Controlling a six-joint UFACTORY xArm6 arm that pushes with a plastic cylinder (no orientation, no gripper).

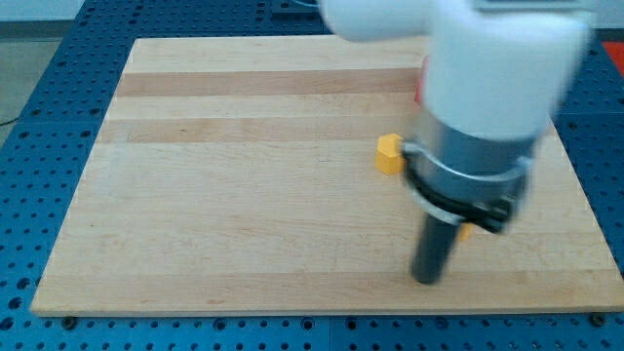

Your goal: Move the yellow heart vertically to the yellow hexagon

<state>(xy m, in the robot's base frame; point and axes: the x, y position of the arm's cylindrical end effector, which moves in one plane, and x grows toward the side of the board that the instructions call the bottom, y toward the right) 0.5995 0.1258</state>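
A yellow block, its shape hard to make out, sits on the wooden board right of centre. A small sliver of a second yellow block shows just right of the rod, mostly hidden behind the arm; I cannot tell its shape. My tip rests on the board near the view's bottom, below and to the right of the first yellow block and just below-left of the yellow sliver. I cannot tell whether the tip touches that block.
The arm's white and grey body fills the view's upper right and hides part of the board. A red edge of another block peeks out at its left side. Blue perforated table surrounds the board.
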